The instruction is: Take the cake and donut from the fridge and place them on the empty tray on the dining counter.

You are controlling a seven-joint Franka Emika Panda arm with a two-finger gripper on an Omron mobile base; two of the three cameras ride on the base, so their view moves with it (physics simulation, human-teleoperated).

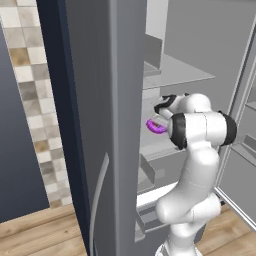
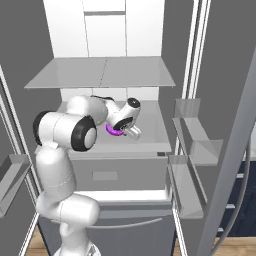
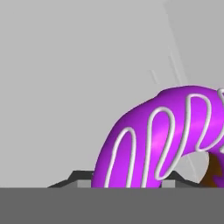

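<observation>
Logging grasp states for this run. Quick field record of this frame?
location: inside the open fridge, middle shelf
arm: reaching in over that shelf
gripper: jaws shut on the donut
donut: purple icing with white squiggle, close against the hand camera
donut contact with shelf: cannot tell
cake: not identified

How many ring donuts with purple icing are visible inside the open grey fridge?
1. The purple-iced ring donut sits at the gripper, above the middle grey shelf. The arm may hide others.
</observation>
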